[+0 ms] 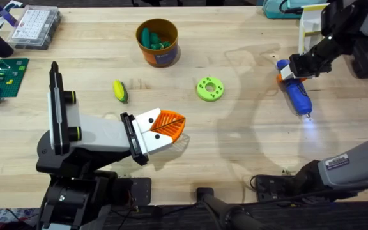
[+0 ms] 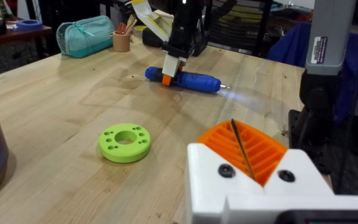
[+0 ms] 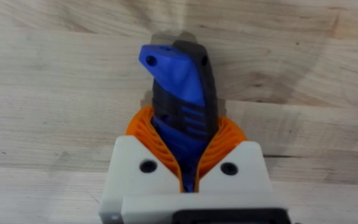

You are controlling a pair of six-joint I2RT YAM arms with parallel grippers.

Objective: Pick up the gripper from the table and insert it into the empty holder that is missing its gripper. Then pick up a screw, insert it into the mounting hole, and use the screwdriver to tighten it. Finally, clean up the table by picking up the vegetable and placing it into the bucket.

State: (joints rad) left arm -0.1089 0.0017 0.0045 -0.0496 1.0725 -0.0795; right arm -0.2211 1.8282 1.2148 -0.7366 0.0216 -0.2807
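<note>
Screwdriver (image 1: 297, 94) lies at the bench's (image 1: 248, 153) three o'clock, clamped by the right end effector (image 1: 291, 69). Left end effector (image 1: 171, 126), pads together and empty, hovers mid-bench. Vegetable (image 1: 120, 91) still sits at seven o'clock of the bucket (image 1: 158, 43); cleanup appears undone.

Blue screwdriver (image 1: 297, 92) w/ black parts — yellow-green vegetable (image 1: 119, 91) — orange-brown bucket (image 1: 158, 56).
</note>
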